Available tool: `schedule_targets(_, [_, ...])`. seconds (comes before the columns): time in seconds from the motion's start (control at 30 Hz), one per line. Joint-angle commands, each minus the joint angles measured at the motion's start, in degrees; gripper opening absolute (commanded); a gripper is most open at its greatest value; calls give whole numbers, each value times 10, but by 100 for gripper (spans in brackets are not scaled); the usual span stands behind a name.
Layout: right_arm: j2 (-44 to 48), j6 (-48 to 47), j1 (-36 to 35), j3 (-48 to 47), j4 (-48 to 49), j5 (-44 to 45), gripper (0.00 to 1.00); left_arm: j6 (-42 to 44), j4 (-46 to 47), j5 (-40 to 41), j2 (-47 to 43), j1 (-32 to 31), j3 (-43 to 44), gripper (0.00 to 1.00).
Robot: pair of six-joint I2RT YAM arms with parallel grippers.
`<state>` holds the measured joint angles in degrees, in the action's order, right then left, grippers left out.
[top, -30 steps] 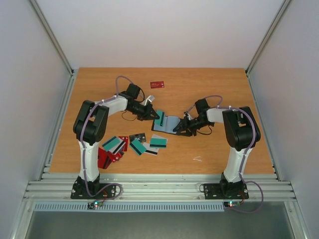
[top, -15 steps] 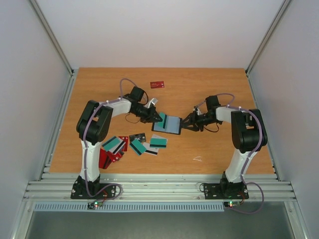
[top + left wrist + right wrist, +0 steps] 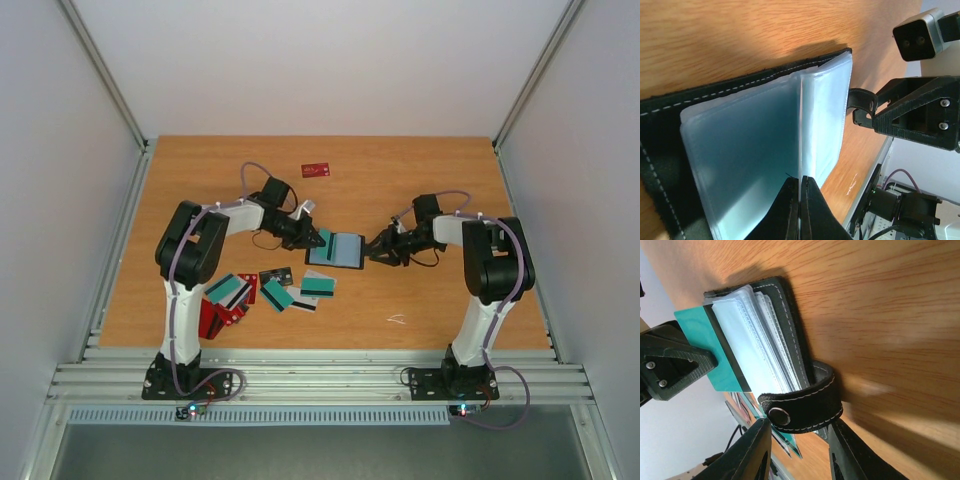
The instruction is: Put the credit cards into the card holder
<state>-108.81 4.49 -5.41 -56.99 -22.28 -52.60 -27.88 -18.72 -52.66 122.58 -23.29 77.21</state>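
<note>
The card holder (image 3: 345, 252) lies open mid-table, black outside with pale blue clear sleeves (image 3: 740, 150). My left gripper (image 3: 315, 238) is at its left edge, shut on a teal credit card (image 3: 325, 240). That card stands on edge against the sleeves, showing as a thin line (image 3: 801, 150) above the left gripper (image 3: 800, 182). The right wrist view shows the card's teal face (image 3: 700, 345). My right gripper (image 3: 372, 250) is at the holder's right edge. The right gripper (image 3: 800, 432) is closed to a narrow gap on the black snap strap (image 3: 805, 405).
Several loose teal, red and black credit cards (image 3: 280, 292) lie in front of the holder, with a red stack (image 3: 212, 318) near the left arm's base. One red card (image 3: 316, 169) lies alone at the back. A small white scrap (image 3: 397, 319) lies front right.
The right arm stretched out and its gripper drew back to the right with the strap. The holder settled flatter. The left gripper lowered the teal card slightly, against the sleeves.
</note>
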Motion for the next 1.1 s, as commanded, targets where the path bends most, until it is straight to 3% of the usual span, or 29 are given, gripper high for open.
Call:
schedule_targets(0.0, [-15, 0, 3, 2, 5, -3, 33, -6, 17, -20, 23, -11, 10, 0])
schedule_targets(1.07, [-28, 8, 3, 20, 28, -22, 30, -27, 32, -21, 32, -30, 31, 0])
